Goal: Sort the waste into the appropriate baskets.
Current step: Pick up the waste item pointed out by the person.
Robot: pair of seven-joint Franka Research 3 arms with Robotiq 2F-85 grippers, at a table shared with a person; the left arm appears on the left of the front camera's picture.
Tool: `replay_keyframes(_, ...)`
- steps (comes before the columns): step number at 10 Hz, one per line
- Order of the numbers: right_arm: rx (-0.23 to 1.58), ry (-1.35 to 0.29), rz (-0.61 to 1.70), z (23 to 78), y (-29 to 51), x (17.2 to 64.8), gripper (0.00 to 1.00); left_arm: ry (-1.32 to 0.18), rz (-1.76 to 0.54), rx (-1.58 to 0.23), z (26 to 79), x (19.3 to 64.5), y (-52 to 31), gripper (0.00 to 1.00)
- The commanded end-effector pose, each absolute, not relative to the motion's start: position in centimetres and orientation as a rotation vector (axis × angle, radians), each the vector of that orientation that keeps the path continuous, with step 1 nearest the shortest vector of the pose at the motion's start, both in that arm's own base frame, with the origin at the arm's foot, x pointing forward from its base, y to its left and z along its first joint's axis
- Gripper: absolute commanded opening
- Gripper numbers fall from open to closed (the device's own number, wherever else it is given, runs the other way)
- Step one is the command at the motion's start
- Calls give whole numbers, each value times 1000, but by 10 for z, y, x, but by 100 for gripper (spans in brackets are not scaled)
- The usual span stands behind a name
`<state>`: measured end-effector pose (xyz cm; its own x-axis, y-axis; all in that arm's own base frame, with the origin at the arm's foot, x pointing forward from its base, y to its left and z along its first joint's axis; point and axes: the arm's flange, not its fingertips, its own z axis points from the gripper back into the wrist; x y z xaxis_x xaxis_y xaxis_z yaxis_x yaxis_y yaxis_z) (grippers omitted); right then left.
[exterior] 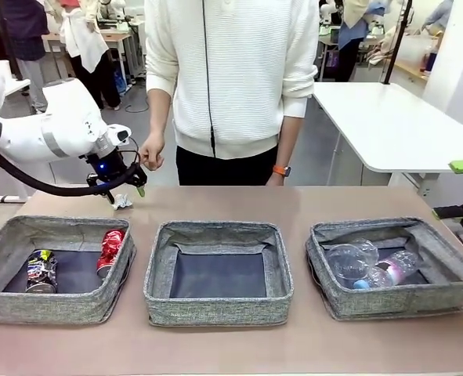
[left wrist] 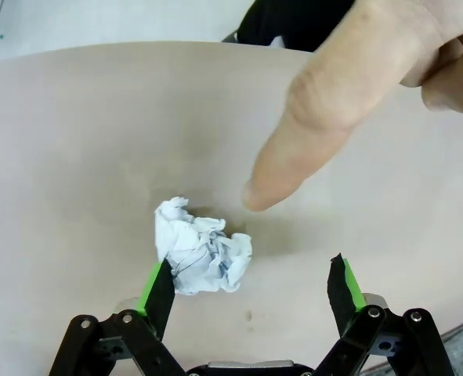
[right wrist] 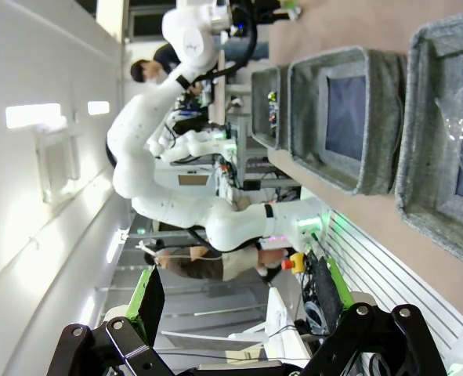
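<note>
Beyond the left basket (exterior: 12, 235), on bare table (exterior: 309, 200), sits the paper ball (left wrist: 201, 256), touching my left gripper's (left wrist: 251, 286) one pad, jaws spread wide. I judge it light, soft and springy; I'd centre and pinch across its middle. A person's finger (left wrist: 294, 157) points just beside it. My right gripper (right wrist: 235, 301) is also parted, holding nothing. Cans (exterior: 110, 251) lie in the left basket, bottle (exterior: 392, 268) and cup (exterior: 349, 258) in the right basket (exterior: 450, 282), middle basket (exterior: 215, 301) bare. Tabletop looks smooth; room is busy behind.
</note>
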<state>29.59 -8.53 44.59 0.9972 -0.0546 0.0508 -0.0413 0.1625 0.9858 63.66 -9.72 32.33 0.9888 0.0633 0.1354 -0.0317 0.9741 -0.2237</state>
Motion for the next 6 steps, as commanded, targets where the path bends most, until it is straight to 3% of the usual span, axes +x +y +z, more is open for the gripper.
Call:
replay_keyframes(1, 1416, -87, 9, 446, -87, 294, 100, -125, 32, -225, 321, 645, -96, 100)
replay_keyframes(3, 1416, -87, 9, 446, -87, 294, 100, -135, 34, -207, 318, 646, -97, 95)
replay_keyframes(4, 1416, -87, 9, 446, -87, 294, 100, -130, 42, -189, 318, 646, -98, 41)
replay_keyframes(5, 1416, -87, 9, 446, -87, 294, 100, -129, 44, -171, 317, 646, -99, 40)
replay_keyframes(6, 1416, -87, 9, 446, -87, 294, 100, -127, 44, -162, 316, 645, -100, 0)
